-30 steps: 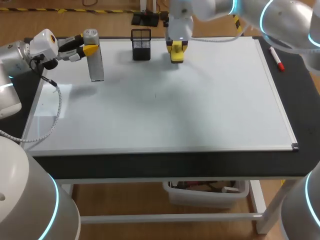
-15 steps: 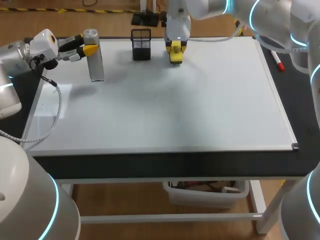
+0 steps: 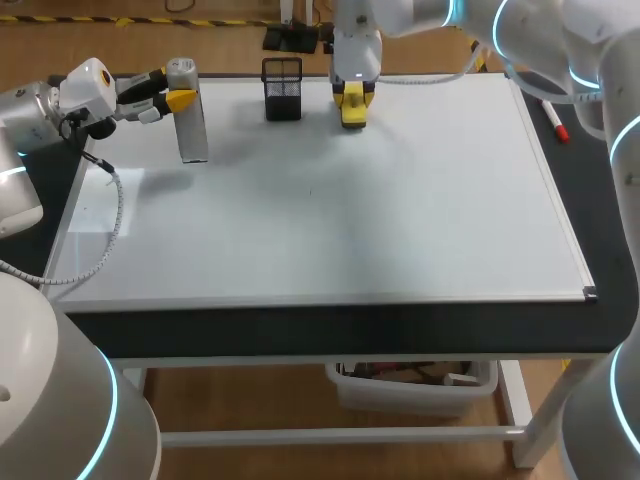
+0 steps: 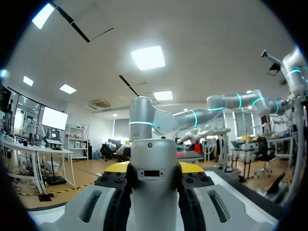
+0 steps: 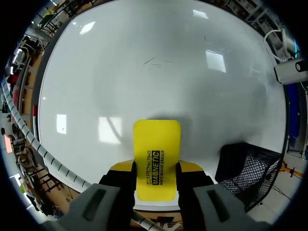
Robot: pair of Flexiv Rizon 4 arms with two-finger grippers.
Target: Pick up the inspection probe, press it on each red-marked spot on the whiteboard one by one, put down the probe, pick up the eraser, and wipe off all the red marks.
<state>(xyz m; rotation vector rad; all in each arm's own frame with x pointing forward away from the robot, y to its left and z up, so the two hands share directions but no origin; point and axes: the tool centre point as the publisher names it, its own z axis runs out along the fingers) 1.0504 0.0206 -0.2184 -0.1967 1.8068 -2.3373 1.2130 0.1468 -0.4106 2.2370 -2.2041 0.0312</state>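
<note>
Eraser (image 3: pixel 352 108) (image 5: pixel 156 144): yellow, held lengthwise between the fingers of the right gripper (image 3: pixel 352 98) (image 5: pixel 156 168), its far end sticking out past the yellow tips. Fingers clamped against both its long sides, gripper pointing down. Sits over the far edge of the whiteboard (image 3: pixel 350 220) (image 5: pixel 144 62), about midway along; contact with the board cannot be told. Black mesh basket (image 3: pixel 283 88) (image 5: pixel 250 171) just beside it on the left side, apart from it. Inspection probe (image 3: pixel 190 120) (image 4: pixel 154 178): grey, upright, near the whiteboard's far left corner. Left gripper (image 3: pixel 172 92) (image 4: pixel 154 167) lies level, coming in from the left edge, fingers closed on the probe's upper end from two sides; probe's body hangs below them toward the board. Red marker (image 3: pixel 553 117) lies on the dark table (image 3: pixel 610 200) just past the whiteboard's right edge, near the far right corner.
</note>
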